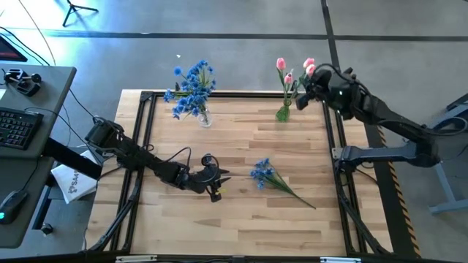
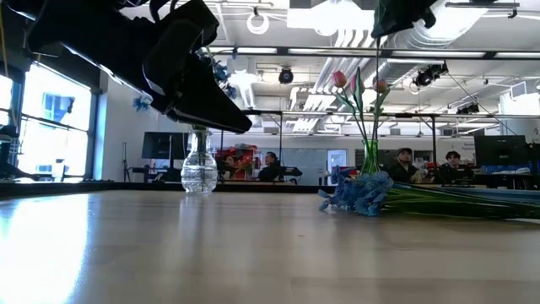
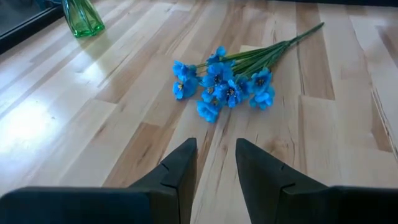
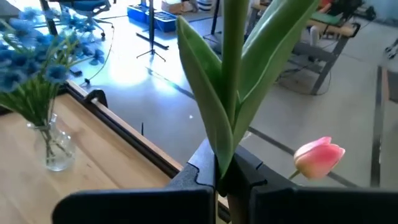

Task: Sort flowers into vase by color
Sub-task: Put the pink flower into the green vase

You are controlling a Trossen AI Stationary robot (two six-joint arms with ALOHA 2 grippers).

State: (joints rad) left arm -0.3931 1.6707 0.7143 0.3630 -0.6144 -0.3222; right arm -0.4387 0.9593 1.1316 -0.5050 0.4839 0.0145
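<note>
Right gripper [image 4: 225,180] clamped on pink tulip [image 4: 233,93] stem, green vase [image 1: 284,113] below; could miss the mouth (leaves snagging). Left gripper [image 3: 216,163] open, blue bunch [image 3: 224,90] just ahead.

Wooden table [image 1: 234,219] with black frame rails. Keyboard [image 1: 16,126] and mouse [image 1: 10,202] on a grey desk [image 1: 51,80] alongside. Seated persons [image 2: 405,165] visible in room beyond.

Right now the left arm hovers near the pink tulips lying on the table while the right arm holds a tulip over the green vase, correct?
Not quite. The flowers lying on the table are blue flowers, as the left wrist view shows. The left gripper hovers near them; the right gripper holds a tulip at the green vase.
</note>
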